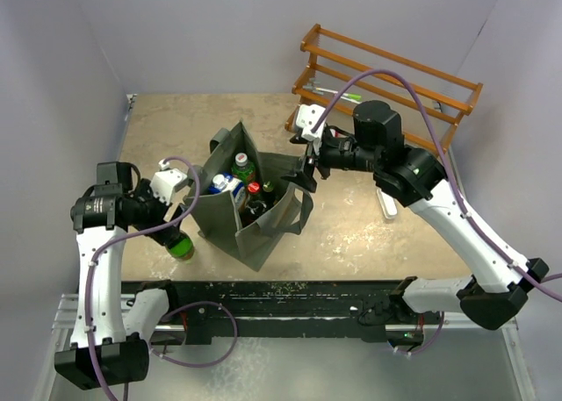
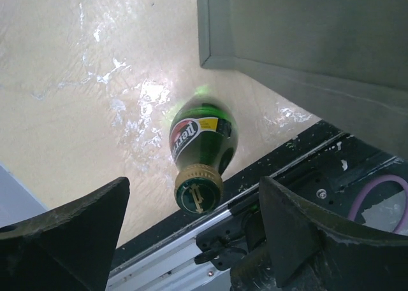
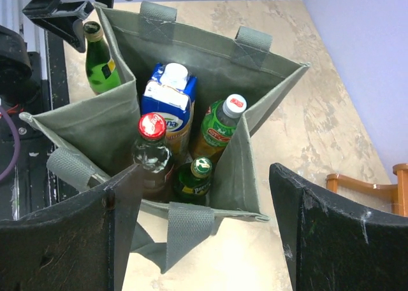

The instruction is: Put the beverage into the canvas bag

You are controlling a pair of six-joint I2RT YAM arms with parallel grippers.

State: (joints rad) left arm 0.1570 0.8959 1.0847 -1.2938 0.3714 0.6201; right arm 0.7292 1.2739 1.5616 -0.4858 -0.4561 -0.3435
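Hanging the left end effector [image 2: 193,181] spread wide and empty right above the green bottle [image 2: 203,138], with the gold cap showing between the two fingers and apart from both. Standing upright on the counter [image 1: 369,234], long axis vertical or close to it, just outside the left wall of the canvas bag [image 1: 262,232] and near the counter's front edge, beside the black rail [image 1: 290,289]. Not yet in the bag, then, and plainly work for the left arm: far nearer than the right end effector [image 3: 205,173], likewise spread and pinching nothing, poised at the opposite rim over the bag's mouth; cannot tell whether touching the fabric. Probably next: dropping straight down around the neck, closing, lifting above a rim higher than the bottle, then carrying rightward and away from the front edge. Little slack on the near side, so no nudging toward the rail. Inside the bag: a blue-and-white carton [image 3: 169,97], a red-capped bottle [image 3: 152,148], a white-capped bottle [image 3: 220,128] and a small gold-capped bottle [image 3: 193,179], crowding the middle and the right arm's side. Open room seemingly past the carton, toward the left arm, though partly hidden by the wall. Worth keeping clear of the loop handles [image 3: 254,37] on the way in.
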